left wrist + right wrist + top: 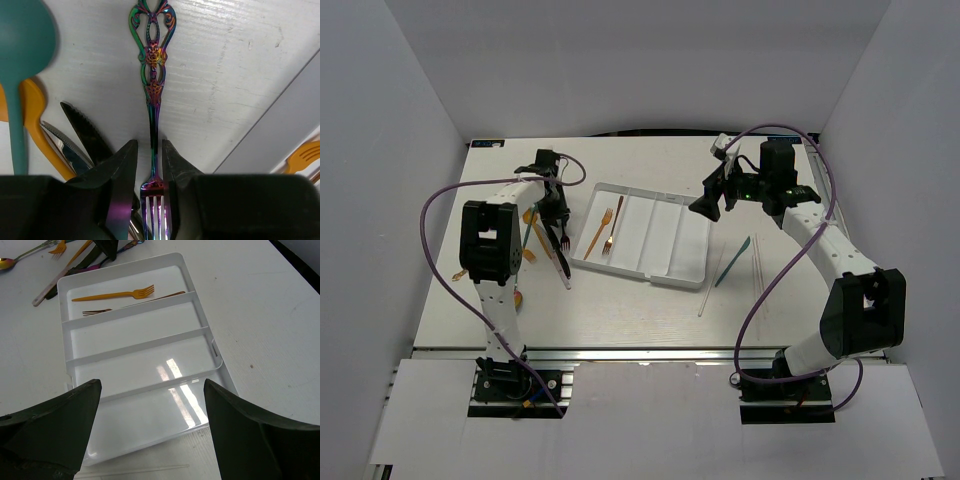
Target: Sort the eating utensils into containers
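Beside the tray, the left gripper, barely parted, straddles the iridescent fork.

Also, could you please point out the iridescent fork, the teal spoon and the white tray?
iridescent fork (154,87), left wrist view, ornate handle.
teal spoon (22,40), left wrist view, bowl.
white tray (135,329), right wrist view, bare compartment floor.

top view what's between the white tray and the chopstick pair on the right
A teal utensil and a lone chopstick lie between the white tray and chopstick pair, clear in the top view.
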Tool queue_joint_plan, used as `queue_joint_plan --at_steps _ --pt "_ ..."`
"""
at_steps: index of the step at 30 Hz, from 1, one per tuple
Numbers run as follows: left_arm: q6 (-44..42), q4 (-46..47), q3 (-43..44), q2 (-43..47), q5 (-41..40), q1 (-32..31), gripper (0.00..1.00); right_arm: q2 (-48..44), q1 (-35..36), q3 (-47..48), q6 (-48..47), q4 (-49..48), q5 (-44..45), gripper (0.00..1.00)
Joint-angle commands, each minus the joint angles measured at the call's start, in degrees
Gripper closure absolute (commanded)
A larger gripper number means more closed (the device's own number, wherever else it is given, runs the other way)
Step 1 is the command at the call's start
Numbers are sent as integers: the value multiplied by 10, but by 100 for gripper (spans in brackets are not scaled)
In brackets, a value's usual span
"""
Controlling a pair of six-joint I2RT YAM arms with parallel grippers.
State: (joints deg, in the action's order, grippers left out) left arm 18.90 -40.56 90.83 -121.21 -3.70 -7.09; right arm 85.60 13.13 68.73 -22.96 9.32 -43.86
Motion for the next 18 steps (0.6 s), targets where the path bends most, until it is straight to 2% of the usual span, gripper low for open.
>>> queue_joint_plan --at_steps 1,5,9,14,18 --pt "-1 -1 14 -12 -3 0 65 -14 -5 10 -1 -4 -2 11" --pt "2 -1 17 -11 -1 -2 81 -18 -6 8 -2 -3 0 11" --pt "1 -1 33 3 2 -1 92 -20 -7 6 -2 -3 0 11" --pt "4 -7 52 46 5 -1 100 -22 -7 6 -2 -2 -1 11" --pt "14 -8 56 83 18 -4 100 -20 -8 7 -1 -3 -3 11"
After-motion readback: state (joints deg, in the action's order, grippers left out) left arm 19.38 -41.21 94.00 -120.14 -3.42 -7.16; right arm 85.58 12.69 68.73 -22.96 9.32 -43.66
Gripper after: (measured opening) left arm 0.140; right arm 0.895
